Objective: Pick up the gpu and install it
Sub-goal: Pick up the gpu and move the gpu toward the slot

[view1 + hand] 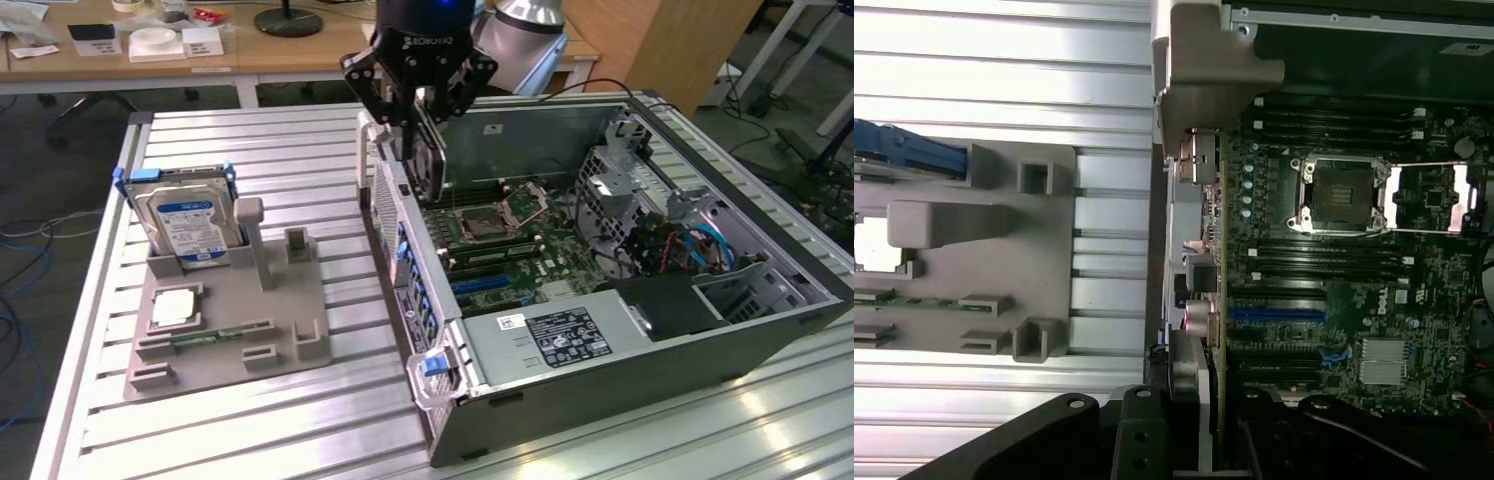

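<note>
**Gpu (430,165) hangs over the case wall, not yet seated**

The gripper (424,115) pinches the gpu by its upper end. The card hangs upright and edge-on above the perforated wall (387,215) of the open computer case (747,330), on the side that faces the grey fixture (287,300). Whether its lower end touches that wall's rim, I cannot tell.

The likeliest trouble is that rim. The card sits so close to the wall that the silvery bracket end could catch on the metal on the way down, twisting the card in the pinch or scraping it. A thin card held at one end can also swing, and a small tilt would bring the contact edge down beside a slot rather than into it.

In the wrist view the blue slot (1279,314) lies on the motherboard (534,250) just beside the wall. The open processor socket (1341,195) is near it, and a stray corner landing there could do harm.

The power supply (561,335) and the blue cables (694,245) stand well apart from the card. To the exterior view's left, the fixture holds the hard drive (187,225) and the memory stick (914,302), away from the case.
</note>
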You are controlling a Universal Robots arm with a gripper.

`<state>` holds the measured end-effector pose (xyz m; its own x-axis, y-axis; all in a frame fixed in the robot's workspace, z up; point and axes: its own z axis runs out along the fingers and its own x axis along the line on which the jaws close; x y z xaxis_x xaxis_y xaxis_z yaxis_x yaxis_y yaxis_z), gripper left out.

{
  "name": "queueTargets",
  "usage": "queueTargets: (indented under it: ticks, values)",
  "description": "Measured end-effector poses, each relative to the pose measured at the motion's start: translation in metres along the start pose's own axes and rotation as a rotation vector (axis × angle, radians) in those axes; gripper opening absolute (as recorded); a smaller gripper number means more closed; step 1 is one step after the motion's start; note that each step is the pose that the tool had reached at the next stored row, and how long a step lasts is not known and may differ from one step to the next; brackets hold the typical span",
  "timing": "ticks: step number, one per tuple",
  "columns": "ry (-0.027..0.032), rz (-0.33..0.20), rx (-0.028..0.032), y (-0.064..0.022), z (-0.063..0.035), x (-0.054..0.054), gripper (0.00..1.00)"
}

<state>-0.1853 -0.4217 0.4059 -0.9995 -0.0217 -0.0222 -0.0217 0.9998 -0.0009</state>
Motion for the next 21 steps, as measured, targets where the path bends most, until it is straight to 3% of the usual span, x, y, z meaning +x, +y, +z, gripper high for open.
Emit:
queueTargets:
  ticks: [14, 21]
  values:
    - [0.0000, 0.000, 0.0001, -0.0010, 0.0014, -0.049, 0.28]
    - [0.0000, 0.000, 0.0000, -0.0017, 0.0023, -0.081, 0.28]
